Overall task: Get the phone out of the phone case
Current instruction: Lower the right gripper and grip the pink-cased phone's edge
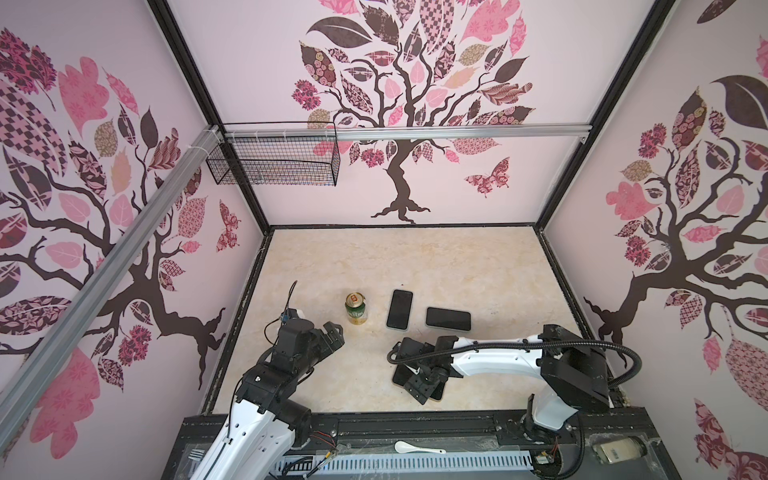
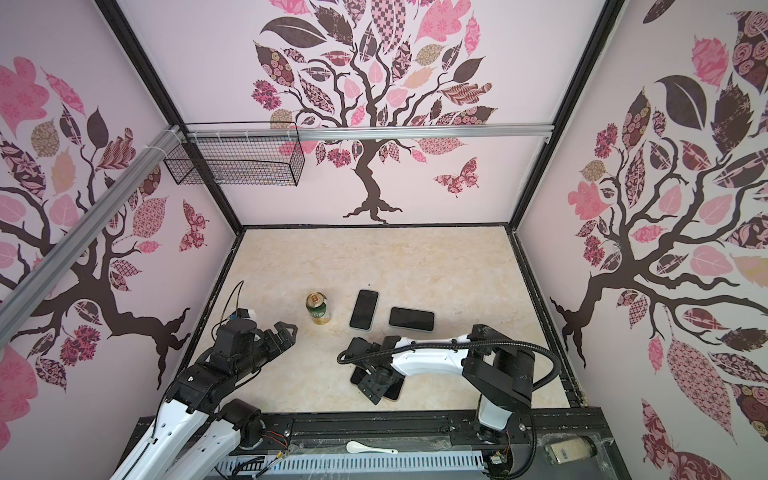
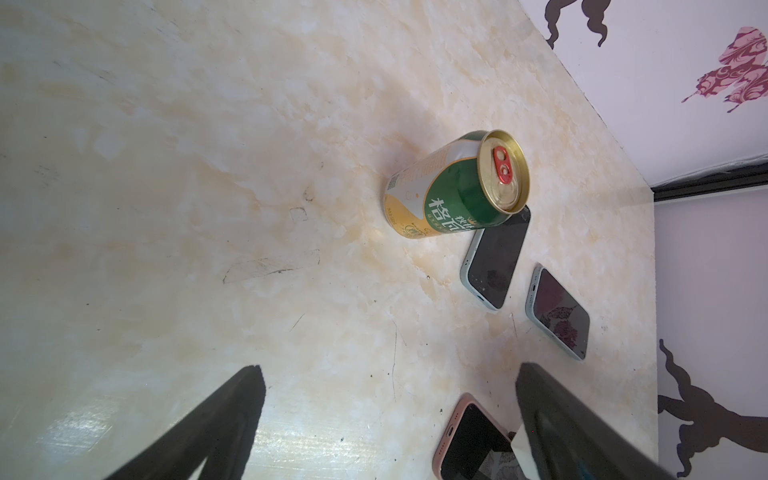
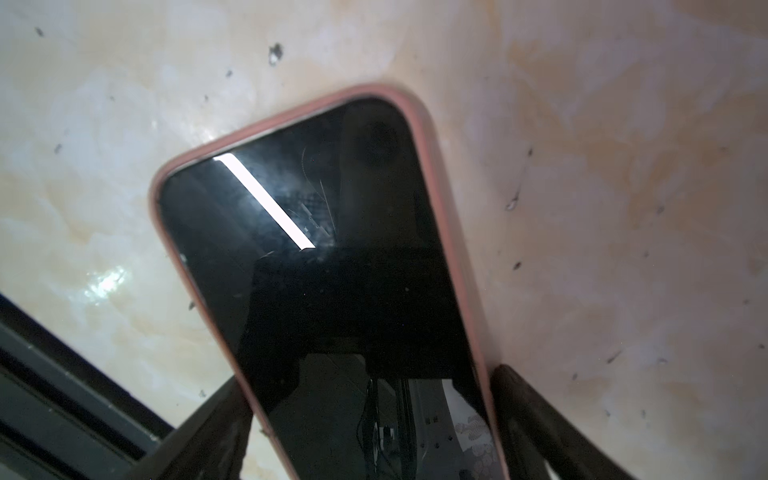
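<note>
phone (image 4: 324,266) in pink case (image 4: 432,166) near tabletop (image 1: 415,257) front edge; likely light, stiff, slick glass, soft rim, so pinch long sides; right gripper (image 4: 370,382) jaws wide astride them, contact unclear; left gripper (image 1: 334,334) wide open, empty.

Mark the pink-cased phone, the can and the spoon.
pink-cased phone (image 4: 328,266): right wrist view, middle of the screen.
can (image 3: 455,195): left wrist view, green side.
spoon (image 1: 402,446): in a top view, bowl.

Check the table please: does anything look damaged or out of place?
The green can stands upright, but its wall looks dented just under the rim. The screen of the phone in the pink case shows fine scratches near the light reflection. Nothing is spilled.
</note>
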You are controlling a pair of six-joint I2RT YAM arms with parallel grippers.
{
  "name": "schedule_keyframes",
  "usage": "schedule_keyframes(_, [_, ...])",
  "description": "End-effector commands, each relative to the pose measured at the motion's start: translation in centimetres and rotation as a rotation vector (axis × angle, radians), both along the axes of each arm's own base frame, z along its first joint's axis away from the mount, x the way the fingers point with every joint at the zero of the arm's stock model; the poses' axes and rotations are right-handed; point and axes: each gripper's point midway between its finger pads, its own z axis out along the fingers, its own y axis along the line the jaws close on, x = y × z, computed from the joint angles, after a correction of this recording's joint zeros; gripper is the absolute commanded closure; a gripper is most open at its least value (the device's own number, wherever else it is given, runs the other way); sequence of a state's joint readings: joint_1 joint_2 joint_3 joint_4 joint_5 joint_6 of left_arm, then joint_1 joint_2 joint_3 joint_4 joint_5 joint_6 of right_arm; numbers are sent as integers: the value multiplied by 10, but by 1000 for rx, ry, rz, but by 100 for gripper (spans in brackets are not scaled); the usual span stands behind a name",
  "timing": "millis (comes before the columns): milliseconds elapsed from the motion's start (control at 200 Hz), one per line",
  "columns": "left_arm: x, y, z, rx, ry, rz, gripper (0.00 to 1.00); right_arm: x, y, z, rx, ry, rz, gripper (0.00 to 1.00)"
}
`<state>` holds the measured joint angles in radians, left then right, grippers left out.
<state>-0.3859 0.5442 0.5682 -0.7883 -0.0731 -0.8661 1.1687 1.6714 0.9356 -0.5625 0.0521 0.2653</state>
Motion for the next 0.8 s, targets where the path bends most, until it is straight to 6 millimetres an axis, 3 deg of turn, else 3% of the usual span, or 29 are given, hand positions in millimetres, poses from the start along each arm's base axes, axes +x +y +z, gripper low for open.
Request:
schedule_keyframes(0, [-1,1,-4,2,12,1,2,1,-19,-15,-101,-1,-57,21])
schedule_keyframes(250, [3,-5,-2,15,1,-43,2,33,-30,-10,-85,-40,-268,30])
schedule_keyframes(440, [7,-30,-7,6,33,-145,2,70,-43,-1,-18,-57,-467,33])
schedule_keyframes(545, [6,-46,-3,76,17,-193,2,76,-41,-3,-33,-62,-467,33])
schedule_keyframes(665, [7,-57,-7,63,29,-203,2,71,-38,-8,-21,-29,-453,28])
schedule_keyframes(795, [11,-57,-2,41,-7,-189,2,63,-44,-10,-27,-11,-438,10])
